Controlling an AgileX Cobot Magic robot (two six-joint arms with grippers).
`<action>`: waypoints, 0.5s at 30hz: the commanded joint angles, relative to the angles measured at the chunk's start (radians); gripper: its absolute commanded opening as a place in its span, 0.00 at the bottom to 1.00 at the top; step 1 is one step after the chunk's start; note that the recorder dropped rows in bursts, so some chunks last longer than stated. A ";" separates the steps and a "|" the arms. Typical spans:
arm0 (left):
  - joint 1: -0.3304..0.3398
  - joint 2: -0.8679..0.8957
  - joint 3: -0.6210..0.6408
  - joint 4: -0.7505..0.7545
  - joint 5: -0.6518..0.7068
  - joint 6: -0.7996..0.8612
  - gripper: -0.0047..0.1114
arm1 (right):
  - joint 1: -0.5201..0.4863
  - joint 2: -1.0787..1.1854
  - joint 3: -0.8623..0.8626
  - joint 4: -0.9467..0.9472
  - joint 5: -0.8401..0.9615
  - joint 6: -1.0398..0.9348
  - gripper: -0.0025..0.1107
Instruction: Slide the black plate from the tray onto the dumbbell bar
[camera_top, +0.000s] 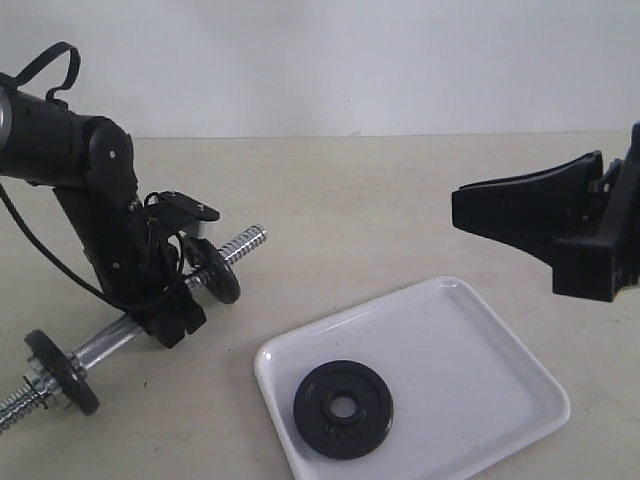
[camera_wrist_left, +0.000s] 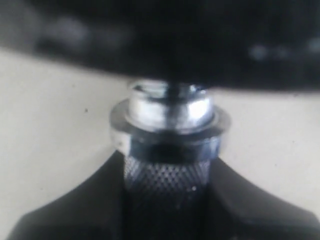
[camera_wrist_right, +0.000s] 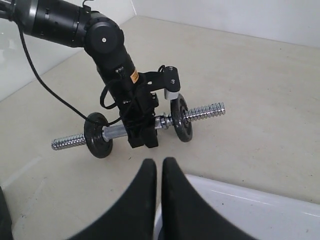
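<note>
Flat on the tray (camera_top: 480, 330), toward its near left corner: the black plate (camera_top: 343, 409), hole up, touched by nothing. Left of the tray: the dumbbell bar (camera_top: 110, 340), carrying two other black discs (camera_top: 62, 372), gripped at its middle between them by the left gripper (camera_top: 178, 320). Over the tray's far right edge: the right gripper (camera_wrist_right: 159, 170), pressed fully closed, holding nothing.

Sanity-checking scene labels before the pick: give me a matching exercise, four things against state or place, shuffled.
Things:
1 black plate
2 dumbbell bar
3 right claw
4 tray

States:
A shut, holding nothing
B white and glossy
C lying flat in the tray
D gripped at its middle by the left claw

Pairs: 1-C, 2-D, 3-A, 4-B
</note>
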 joint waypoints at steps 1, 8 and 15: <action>-0.006 -0.053 0.022 -0.032 0.018 0.010 0.08 | 0.000 0.001 -0.004 0.004 0.003 -0.011 0.02; -0.006 -0.131 0.022 -0.040 0.009 0.010 0.08 | 0.000 0.001 -0.004 0.004 0.003 -0.011 0.02; -0.006 -0.189 0.022 -0.060 0.013 0.010 0.08 | 0.000 0.001 -0.004 0.004 0.007 -0.018 0.02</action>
